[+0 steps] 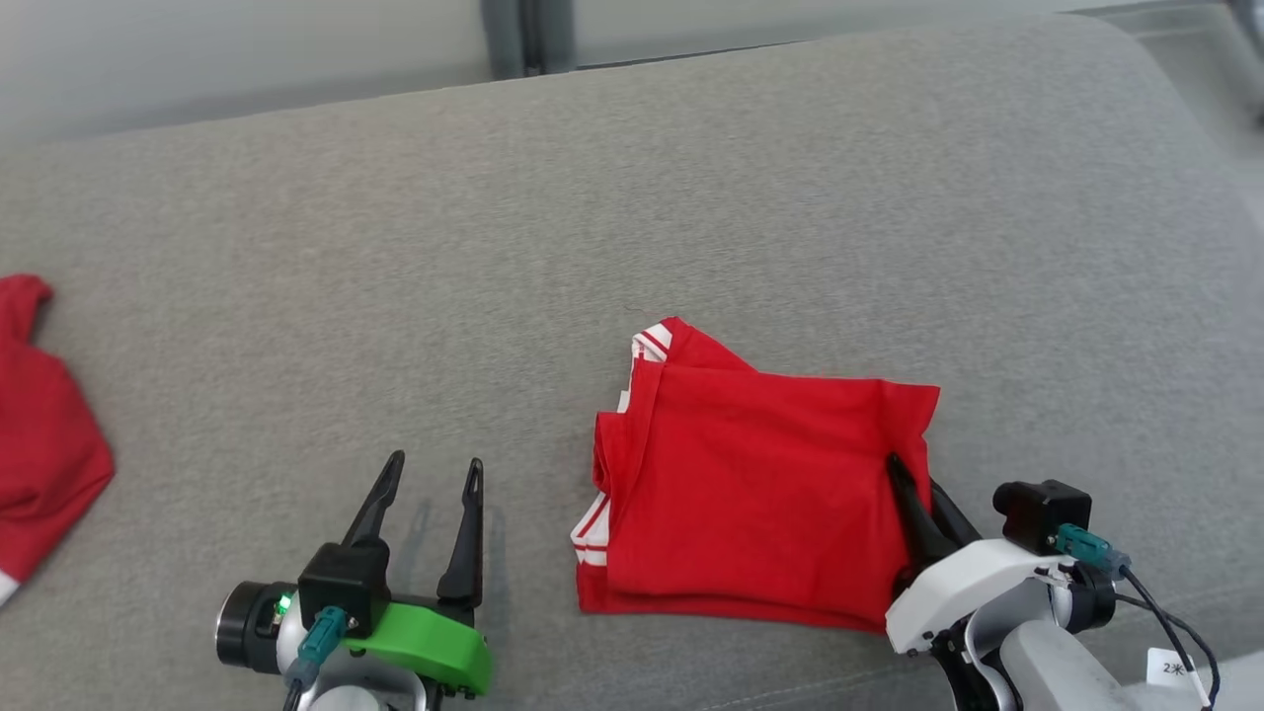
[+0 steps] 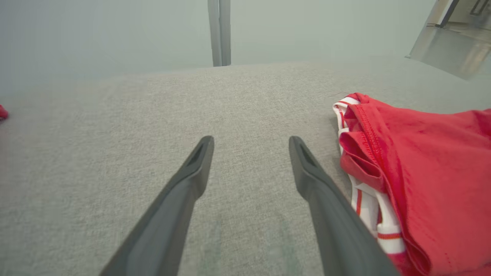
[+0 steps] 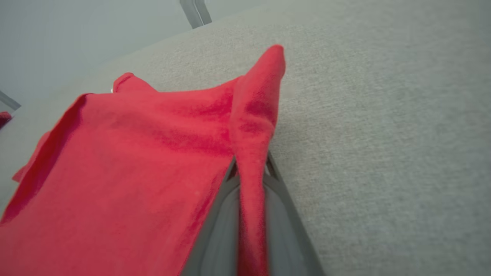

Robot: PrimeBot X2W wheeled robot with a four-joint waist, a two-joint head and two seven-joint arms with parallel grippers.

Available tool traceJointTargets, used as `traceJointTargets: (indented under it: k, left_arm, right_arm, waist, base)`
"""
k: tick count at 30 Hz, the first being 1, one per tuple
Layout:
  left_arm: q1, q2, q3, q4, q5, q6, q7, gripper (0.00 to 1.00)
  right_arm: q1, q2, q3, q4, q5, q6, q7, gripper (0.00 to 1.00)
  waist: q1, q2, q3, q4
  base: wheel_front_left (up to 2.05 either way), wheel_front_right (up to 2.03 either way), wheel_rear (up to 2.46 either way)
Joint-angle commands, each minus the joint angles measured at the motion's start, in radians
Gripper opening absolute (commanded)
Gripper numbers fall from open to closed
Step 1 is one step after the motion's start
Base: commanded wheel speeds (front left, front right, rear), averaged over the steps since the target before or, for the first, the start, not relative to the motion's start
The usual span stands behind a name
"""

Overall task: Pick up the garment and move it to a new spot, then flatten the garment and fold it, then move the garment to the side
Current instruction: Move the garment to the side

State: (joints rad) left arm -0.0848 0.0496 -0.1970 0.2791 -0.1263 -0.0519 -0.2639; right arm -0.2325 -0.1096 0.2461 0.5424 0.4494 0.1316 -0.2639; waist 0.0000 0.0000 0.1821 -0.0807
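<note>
The garment [image 1: 750,484] is a red piece with white-striped trim, folded into a rough rectangle on the grey cushion, right of centre in the head view. My right gripper [image 1: 908,484] is shut on the garment's right edge, and a pinched ridge of red cloth [image 3: 251,153] runs between its dark fingers in the right wrist view. My left gripper [image 1: 430,474] is open above the cushion to the garment's left, nothing between its fingers [image 2: 195,168]. The folded left edge with white trim [image 2: 368,199] lies just right of that gripper.
A second red garment [image 1: 39,444] lies at the far left edge of the grey cushion [image 1: 632,217]. The cushion's back edge meets a pale wall with a dark vertical post [image 1: 513,39]. Bare cushion stretches behind and between the two garments.
</note>
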Motion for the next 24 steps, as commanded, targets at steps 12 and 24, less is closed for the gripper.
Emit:
traceJointTargets:
  k: [12, 24]
  left_arm:
    - [-0.099, 0.004, -0.058, 0.002, 0.053, -0.042, 0.0, 1.0]
    - [-0.212, 0.01, -0.106, -0.017, 0.105, -0.052, 0.0, 1.0]
  right_arm:
    - [-0.015, 0.019, 0.021, -0.025, 0.013, -0.002, 0.0, 0.0]
    - [-0.227, -0.034, 0.022, -0.025, -0.013, -0.002, 0.0, 0.0]
  waist:
    - [0.0, 0.0, 0.04, -0.347]
    - [0.0, 0.0, 0.212, -0.221]
  base:
    - [0.0, 0.0, 0.0]
    - [0.0, 0.0, 0.0]
